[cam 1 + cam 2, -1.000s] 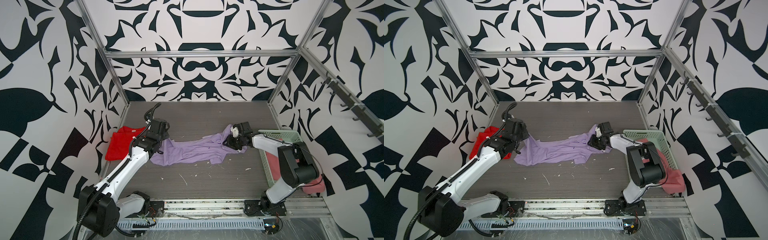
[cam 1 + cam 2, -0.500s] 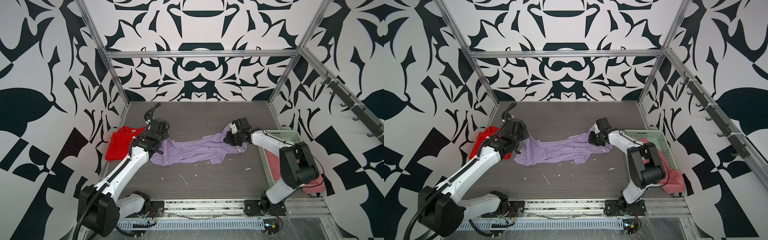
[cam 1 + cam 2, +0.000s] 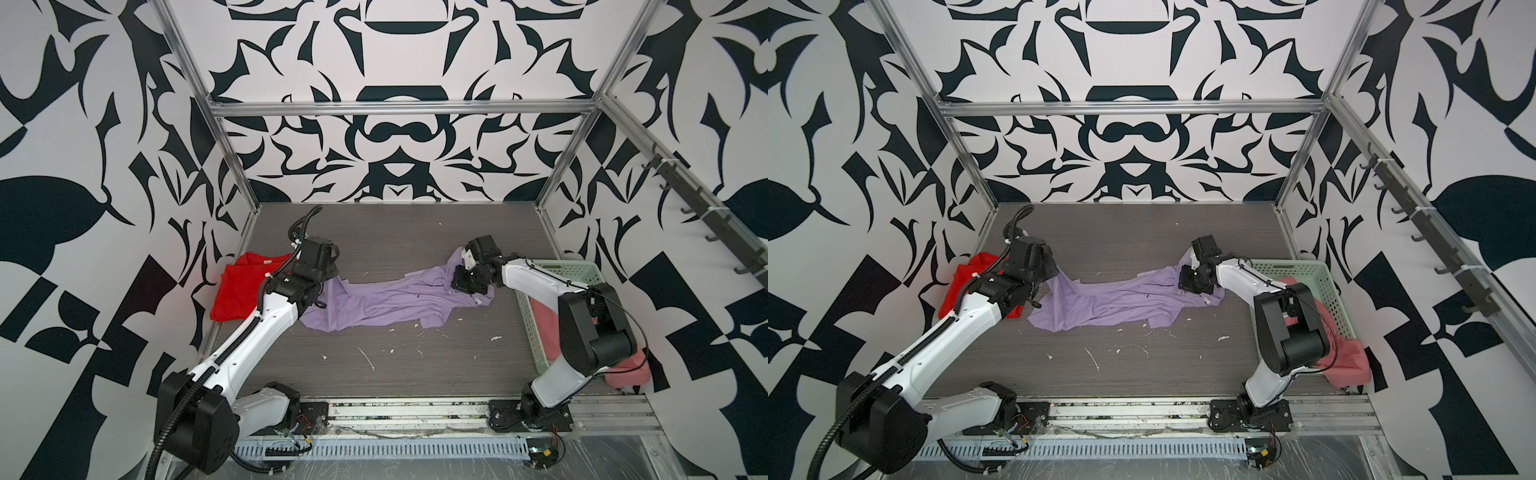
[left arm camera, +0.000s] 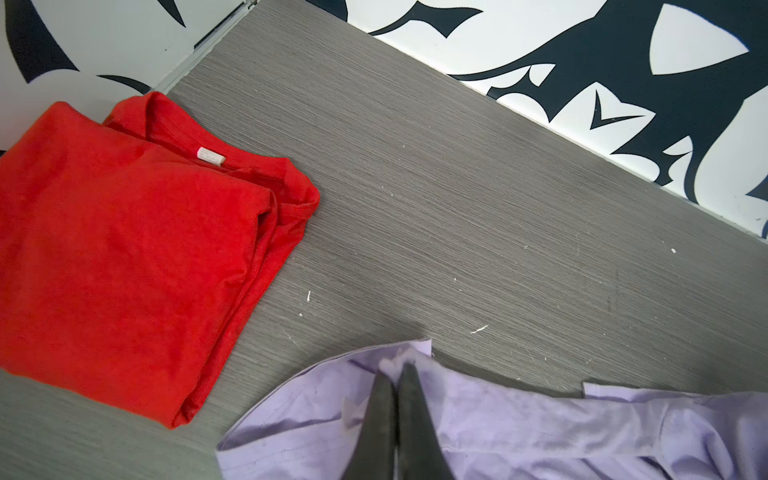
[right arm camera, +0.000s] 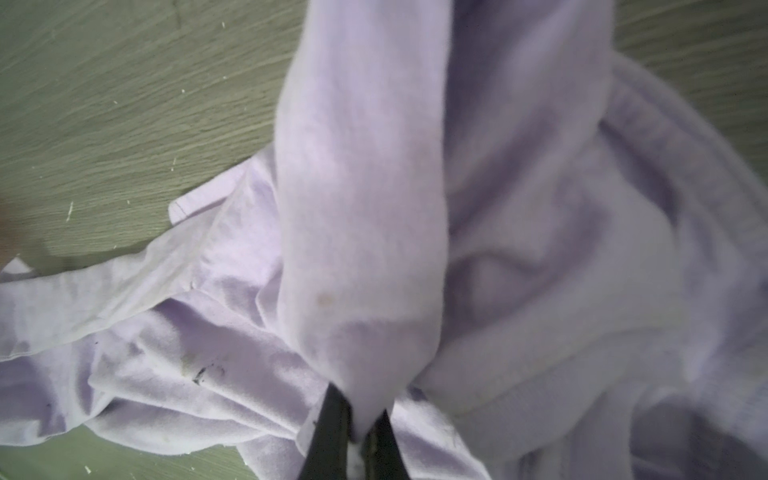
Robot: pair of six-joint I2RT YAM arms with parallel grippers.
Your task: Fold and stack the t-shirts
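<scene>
Left tool (image 4: pixel 400 370) pinched shut on a hem corner of the lilac shirt (image 3: pixel 386 299), well above the tabletop (image 3: pixel 395 365). Right tool (image 5: pixel 359 401) also closed, with a thick bunch of lilac cloth caught between its fingers and lifted a little at the shirt's other end. Between the two the shirt lies across the middle of the tabletop as a long rumpled band, twisted and creased, not yet spread flat; no fold made in it. Red shirt (image 3: pixel 241 291) sits at the left edge against the wall, folded into a compact square with the neck tag showing, just beside the left tool but apart from the lilac cloth. Pink shirt (image 3: pixel 544 328) is in the basket (image 3: pixel 557 266) on the right, loose, part of it spilling over the near end; unfolded. Judged progress: one shirt of three done and placed as the base of the stack. The lilac one is at the straightening stage only, so flattening, folding and stacking on the red remain. Pink untouched, all its steps left. Roughly a third along.
</scene>
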